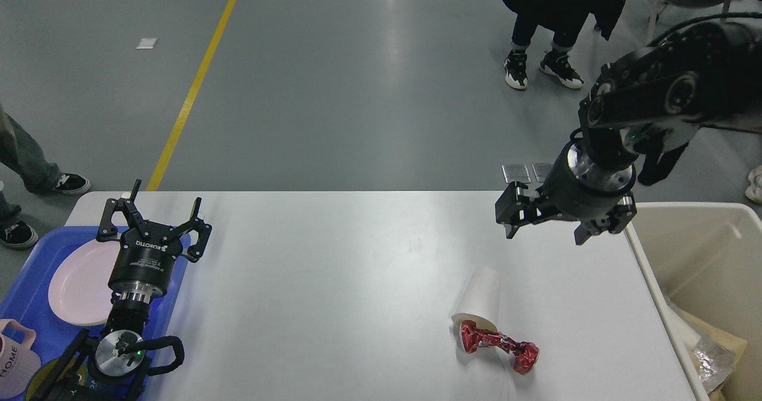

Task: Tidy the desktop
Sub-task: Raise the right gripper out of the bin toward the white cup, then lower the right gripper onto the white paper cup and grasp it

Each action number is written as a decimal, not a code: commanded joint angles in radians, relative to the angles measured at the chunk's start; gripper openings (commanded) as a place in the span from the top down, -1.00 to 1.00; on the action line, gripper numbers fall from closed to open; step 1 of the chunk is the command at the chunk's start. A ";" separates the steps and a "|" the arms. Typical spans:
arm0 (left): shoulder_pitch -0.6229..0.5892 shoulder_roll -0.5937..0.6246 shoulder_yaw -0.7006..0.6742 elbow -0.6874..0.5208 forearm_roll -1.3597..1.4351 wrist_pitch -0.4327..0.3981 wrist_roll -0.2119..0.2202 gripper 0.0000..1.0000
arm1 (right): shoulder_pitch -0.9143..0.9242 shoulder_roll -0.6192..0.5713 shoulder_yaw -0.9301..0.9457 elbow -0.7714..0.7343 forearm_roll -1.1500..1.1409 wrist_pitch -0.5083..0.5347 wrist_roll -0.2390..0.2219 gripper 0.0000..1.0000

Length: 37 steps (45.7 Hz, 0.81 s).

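The desktop is a wide white tabletop with rounded corners. On its right part a white paper cup lies on its side. A crumpled red foil wrapper lies at the cup's mouth. My right gripper is open and empty, hanging above the table's far right part, beyond the cup. My left gripper is open and empty, pointing away from me over the table's left end beside the blue tray.
A blue tray at the left holds a pink plate and a pink mug. A big beige bin with paper and foil waste stands off the right edge. People stand on the floor beyond the table.
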 commanded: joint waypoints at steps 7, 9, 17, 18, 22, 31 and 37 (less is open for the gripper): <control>0.000 0.000 0.000 0.000 0.000 0.000 0.000 -0.93 | -0.393 0.084 0.039 -0.232 0.044 -0.202 0.000 -1.00; 0.000 0.000 0.000 0.000 0.000 0.000 0.000 -0.93 | -0.458 0.090 0.052 -0.294 0.059 -0.205 0.000 -1.00; 0.000 0.000 0.000 0.000 0.000 0.000 0.000 -0.93 | -0.674 0.120 0.114 -0.510 0.078 -0.208 0.000 -1.00; 0.000 0.000 0.000 0.000 0.000 0.000 0.000 -0.93 | -0.686 0.124 0.123 -0.525 0.081 -0.209 0.000 -1.00; 0.000 0.000 0.000 0.000 0.000 0.000 0.000 -0.93 | -0.722 0.136 0.128 -0.568 0.087 -0.226 0.000 -1.00; 0.000 0.000 0.000 0.000 0.000 0.000 0.000 -0.93 | -0.794 0.158 0.125 -0.614 0.084 -0.295 0.000 -1.00; 0.000 0.000 0.000 0.000 0.000 0.000 0.000 -0.93 | -0.829 0.166 0.123 -0.636 0.075 -0.317 0.000 -1.00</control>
